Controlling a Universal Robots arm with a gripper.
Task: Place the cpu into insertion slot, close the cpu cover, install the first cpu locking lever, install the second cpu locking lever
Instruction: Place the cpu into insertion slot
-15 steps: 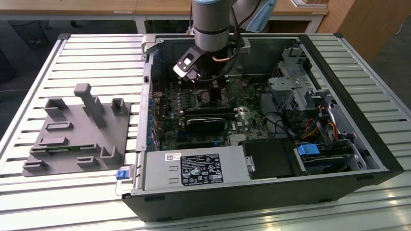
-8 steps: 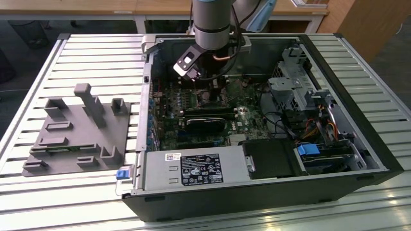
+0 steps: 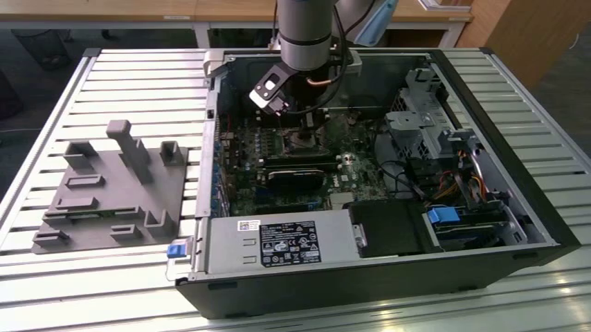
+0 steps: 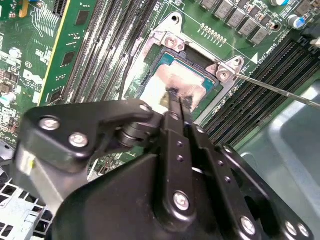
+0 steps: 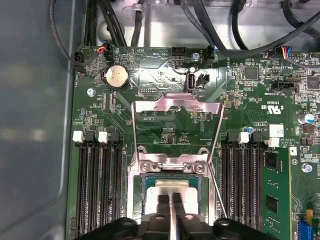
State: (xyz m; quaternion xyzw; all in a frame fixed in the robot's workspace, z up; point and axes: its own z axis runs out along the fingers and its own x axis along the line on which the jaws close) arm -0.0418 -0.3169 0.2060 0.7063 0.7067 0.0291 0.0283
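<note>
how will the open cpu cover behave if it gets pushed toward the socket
The cpu cover looks like thin sheet metal with a large window, so it is probably light and slightly springy rather than rigid. It seems hinged beside the insertion slot, so it should swing, not slide. Its smooth, shiny surface may let a fingertip slip.

The arm (image 3: 305, 28) points straight down, claw (image 4: 175, 96) fingers nearly together and still closing, tips over the cpu (image 4: 162, 80).

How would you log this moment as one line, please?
gripper: nearly shut, still closing, tips over cpu | cpu: sitting in insertion slot | cpu cover: open, swung away from slot
</note>
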